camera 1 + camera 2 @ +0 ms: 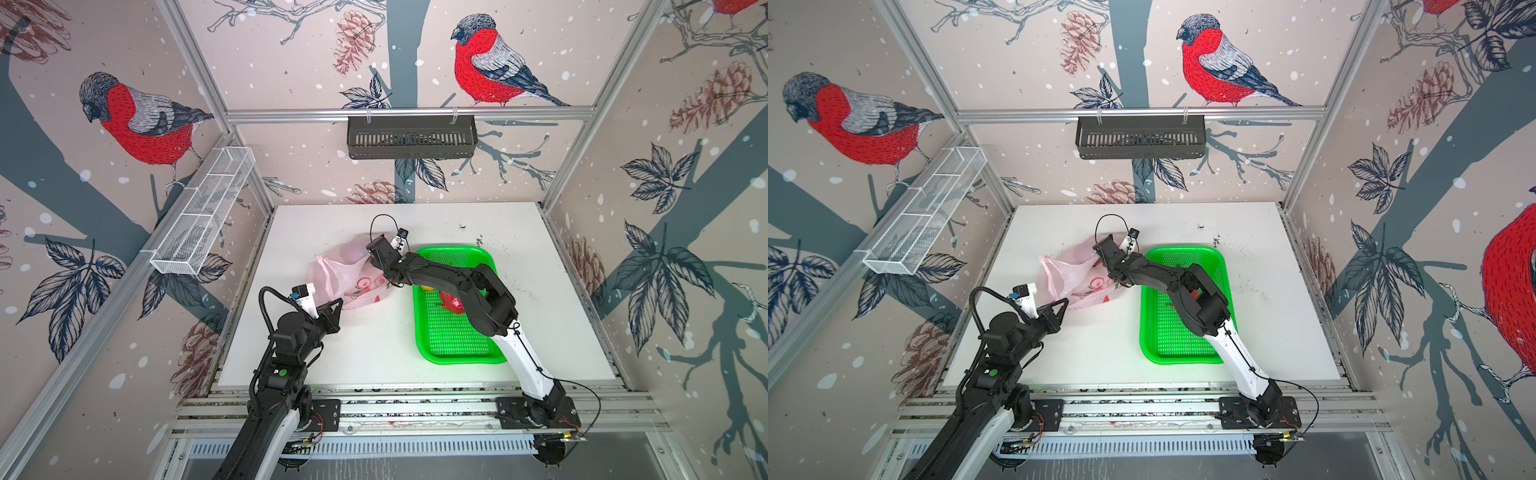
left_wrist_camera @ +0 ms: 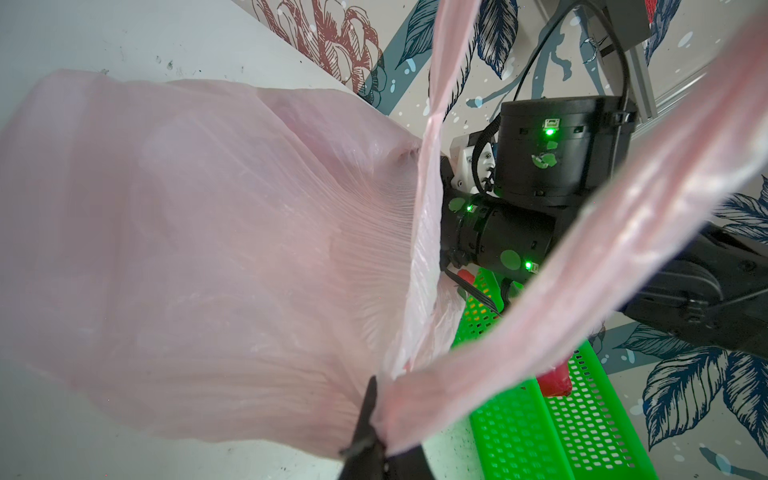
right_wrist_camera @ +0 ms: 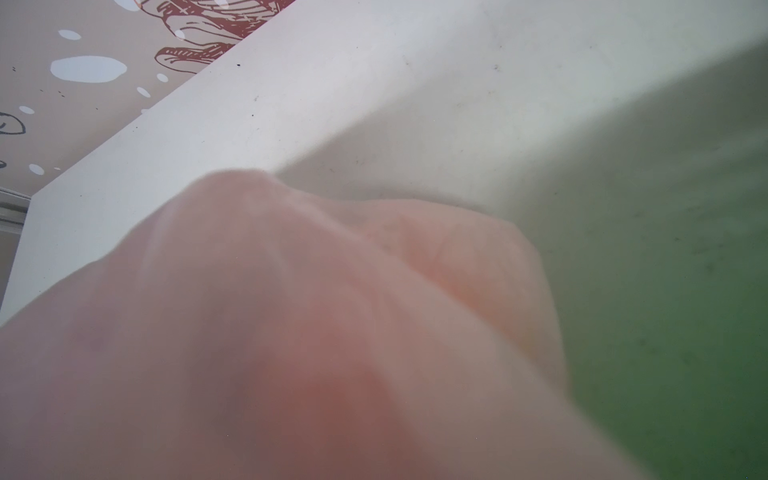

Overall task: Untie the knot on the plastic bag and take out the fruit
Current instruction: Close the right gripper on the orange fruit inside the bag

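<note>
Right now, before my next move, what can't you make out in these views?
- Right end effector jaws: buried in the translucent pink plastic bag in both top views; plastic smears the right wrist view.
- Whether fruit is inside the bag: film and red print screen it.
- Fruit in the bright green perforated basket: right arm covers most; one red piece shows.
</note>
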